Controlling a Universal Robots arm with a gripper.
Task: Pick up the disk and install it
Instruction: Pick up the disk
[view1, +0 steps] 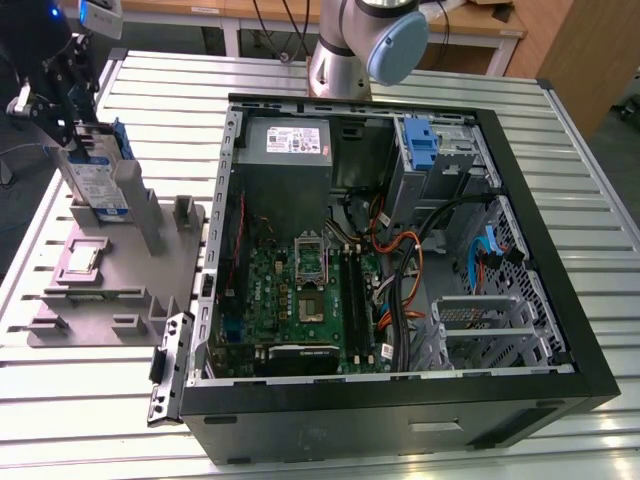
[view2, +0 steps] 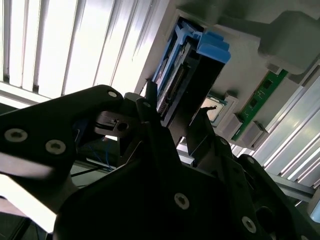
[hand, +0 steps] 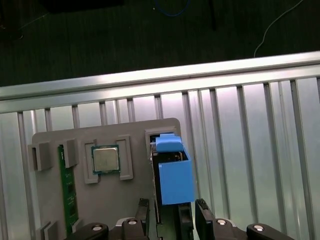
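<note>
The disk (view1: 98, 185) is a silver-grey drive with a white-and-blue label and blue side rails. It stands on edge at the back of the grey parts fixture (view1: 110, 280), at the exterior view's left. My gripper (view1: 78, 150) comes down on it from above. In both wrist views the fingers (hand: 144, 215) stand open at its two sides, with the gripper (hand: 173, 217) not yet shut on the disk (hand: 175, 180). Its far blue end sits at the fixture's slot. The second wrist view shows the disk (view2: 192, 75) running out from between the gripper (view2: 175, 112) fingers.
The open computer case (view1: 560, 300) lies on the slatted metal table, with a blue bracket (view1: 425, 140) in its drive bay and a grey power supply (view1: 290, 140) beside it. The fixture also holds a processor chip (hand: 105, 160) and a green memory stick (hand: 67, 185). The arm's base (view1: 350, 50) stands behind the case.
</note>
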